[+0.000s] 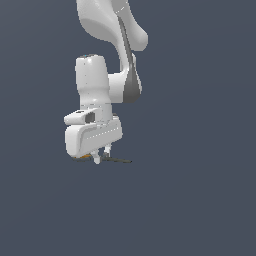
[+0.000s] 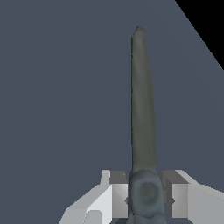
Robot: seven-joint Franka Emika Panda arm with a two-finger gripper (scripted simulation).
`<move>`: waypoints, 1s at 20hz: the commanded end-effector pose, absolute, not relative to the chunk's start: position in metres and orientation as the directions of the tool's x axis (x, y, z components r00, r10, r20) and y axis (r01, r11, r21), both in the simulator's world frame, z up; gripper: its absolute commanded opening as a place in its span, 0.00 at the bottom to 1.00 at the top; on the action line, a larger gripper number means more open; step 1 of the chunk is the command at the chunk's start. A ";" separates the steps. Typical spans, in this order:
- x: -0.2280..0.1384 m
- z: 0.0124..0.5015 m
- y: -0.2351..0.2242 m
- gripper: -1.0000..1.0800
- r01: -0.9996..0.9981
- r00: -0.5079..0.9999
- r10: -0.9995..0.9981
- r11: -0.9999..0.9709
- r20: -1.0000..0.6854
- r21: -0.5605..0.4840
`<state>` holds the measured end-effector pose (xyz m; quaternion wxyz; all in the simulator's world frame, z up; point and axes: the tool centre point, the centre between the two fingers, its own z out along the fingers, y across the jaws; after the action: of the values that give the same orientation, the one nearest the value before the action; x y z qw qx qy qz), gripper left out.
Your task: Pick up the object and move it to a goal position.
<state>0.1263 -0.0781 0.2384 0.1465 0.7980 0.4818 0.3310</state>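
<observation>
Grasp step: the gripper (image 1: 102,154) is down over the spoon (image 1: 118,160), fingers (image 2: 114,192) clamped on its stem. Next, judged: lift straight, then carry to the goal.

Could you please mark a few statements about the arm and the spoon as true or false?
1. The spoon sits between the jaws of the gripper. True.
2. The spoon stands upright on the floor. False: in the exterior view it lies flat and low.
3. The stem sticks out from the jaws toward the exterior view's right. True.
4. The jaws are spread wide, well clear of the spoon. False: the fingers press against it on both sides.
</observation>
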 end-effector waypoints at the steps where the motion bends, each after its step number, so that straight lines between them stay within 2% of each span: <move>1: 0.132 0.260 -0.085 0.00 0.645 0.288 0.867 -0.490 0.407 0.587; 20: 0.143 0.375 -0.122 0.00 0.472 0.114 0.860 -0.487 0.497 0.735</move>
<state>0.1431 -0.1207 0.3676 0.2008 0.7230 0.4648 0.4700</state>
